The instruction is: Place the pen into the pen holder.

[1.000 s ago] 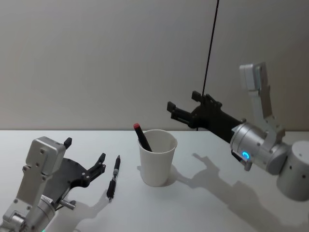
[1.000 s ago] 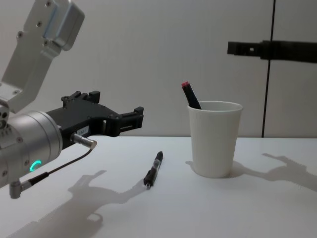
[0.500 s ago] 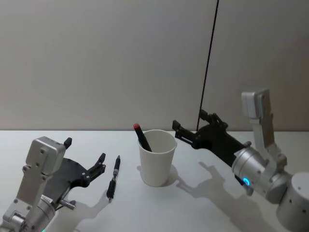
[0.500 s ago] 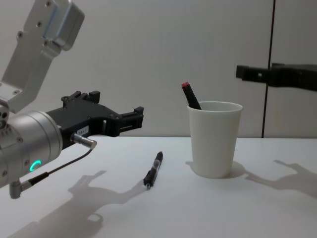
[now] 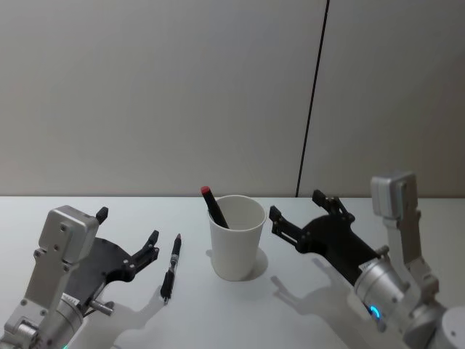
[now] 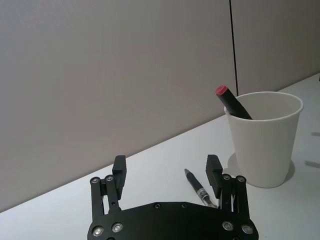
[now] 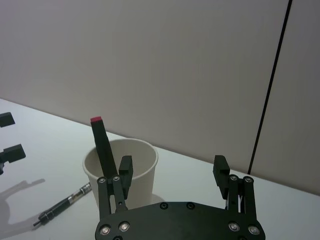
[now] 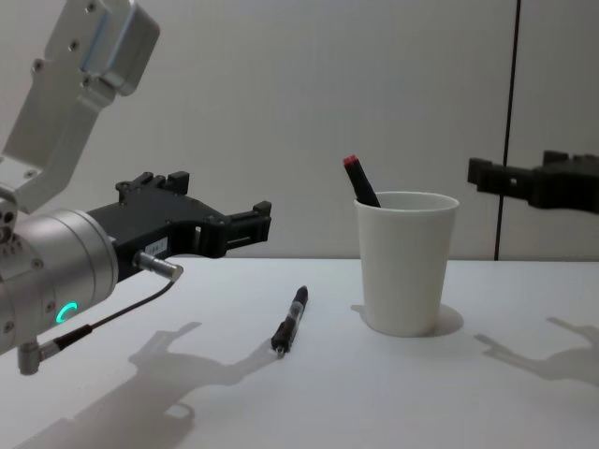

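Your left gripper [image 5: 128,227], lower left, and right gripper [image 5: 296,205], lower right, are wide open, empty. Pen [image 5: 171,267] lies on desk [image 5: 218,316], left of cup [image 5: 237,249].

White table [image 5: 218,320] meets grey wall [image 5: 145,94] (dark seam [image 5: 313,94]).

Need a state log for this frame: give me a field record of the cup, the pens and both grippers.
pen holder: white paper cup, upright on the table
red-tipped pen: inside the pen holder, leaning on the rim at the robot's left, red end sticking out above
black pen: lying flat on the table, left of the pen holder, apart from it
left gripper: open, empty, off the table, just left of the black pen
right gripper: open, empty, in the air right of the pen holder, not touching it
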`<state>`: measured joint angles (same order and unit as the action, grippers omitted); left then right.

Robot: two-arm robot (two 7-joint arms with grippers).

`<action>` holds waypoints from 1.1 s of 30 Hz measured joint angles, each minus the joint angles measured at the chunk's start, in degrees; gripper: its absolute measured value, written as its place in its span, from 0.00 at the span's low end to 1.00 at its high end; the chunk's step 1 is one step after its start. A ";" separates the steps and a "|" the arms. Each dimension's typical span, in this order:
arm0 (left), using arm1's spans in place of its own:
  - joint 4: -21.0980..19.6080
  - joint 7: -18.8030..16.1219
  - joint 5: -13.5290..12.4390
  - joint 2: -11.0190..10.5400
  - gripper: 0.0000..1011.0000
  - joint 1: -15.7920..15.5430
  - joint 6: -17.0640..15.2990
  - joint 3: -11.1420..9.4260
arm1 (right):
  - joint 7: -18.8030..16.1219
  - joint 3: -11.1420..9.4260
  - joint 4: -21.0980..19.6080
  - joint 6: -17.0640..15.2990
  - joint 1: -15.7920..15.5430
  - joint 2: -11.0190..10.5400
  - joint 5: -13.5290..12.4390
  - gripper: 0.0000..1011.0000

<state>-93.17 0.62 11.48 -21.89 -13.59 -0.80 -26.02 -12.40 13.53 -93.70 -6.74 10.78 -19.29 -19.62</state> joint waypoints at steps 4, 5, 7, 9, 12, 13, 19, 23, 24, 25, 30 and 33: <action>0.00 0.00 0.00 0.00 0.99 0.00 0.00 0.00 | 1.60 -0.11 -1.40 0.86 -2.21 -0.02 0.62 0.99; 0.00 0.00 0.00 0.00 0.99 0.00 0.00 0.00 | 2.23 -0.15 -1.93 1.22 -2.99 -0.02 0.86 0.99; 0.00 0.00 0.00 0.00 0.99 0.00 0.00 0.00 | 2.84 -0.19 -2.52 1.58 -3.87 -0.03 1.09 0.99; 0.00 0.00 0.00 0.00 0.99 0.00 0.00 0.00 | 3.83 -0.25 -3.36 2.15 -5.21 -0.03 1.44 0.99; 0.00 0.00 0.00 0.00 0.99 0.00 0.00 0.00 | 5.09 -0.36 -4.48 2.81 -6.87 -0.05 1.92 0.99; 0.00 0.00 0.00 0.00 0.99 0.00 0.00 0.00 | 5.41 -0.38 -4.76 3.00 -7.32 -0.05 2.05 0.99; 0.00 0.00 0.00 0.00 0.99 0.00 0.00 0.00 | 7.54 -0.55 -6.64 4.20 -10.23 -0.06 2.81 0.99; 0.00 0.00 0.00 0.00 0.99 0.00 0.00 0.00 | 8.35 -0.62 -7.33 4.64 -11.32 -0.06 3.12 0.99; 0.00 0.00 0.00 0.00 0.99 0.00 0.00 0.00 | 8.44 -0.62 -7.39 4.70 -11.44 -0.05 3.15 0.99; 0.00 0.00 0.00 0.00 0.99 0.00 0.00 0.00 | 8.51 -0.63 -7.44 4.74 -11.50 -0.05 3.16 0.99; 0.00 0.00 0.00 0.00 0.99 0.00 0.00 0.00 | 8.58 -0.63 -7.53 4.80 -11.60 -0.04 3.19 0.99; 0.00 0.00 0.00 0.00 0.99 0.00 0.00 0.00 | 8.58 -0.63 -7.53 4.80 -11.62 -0.04 3.19 0.99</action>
<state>-93.17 0.63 11.48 -21.89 -13.59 -0.80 -26.02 -3.82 12.90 -101.23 -1.94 -0.84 -19.33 -16.43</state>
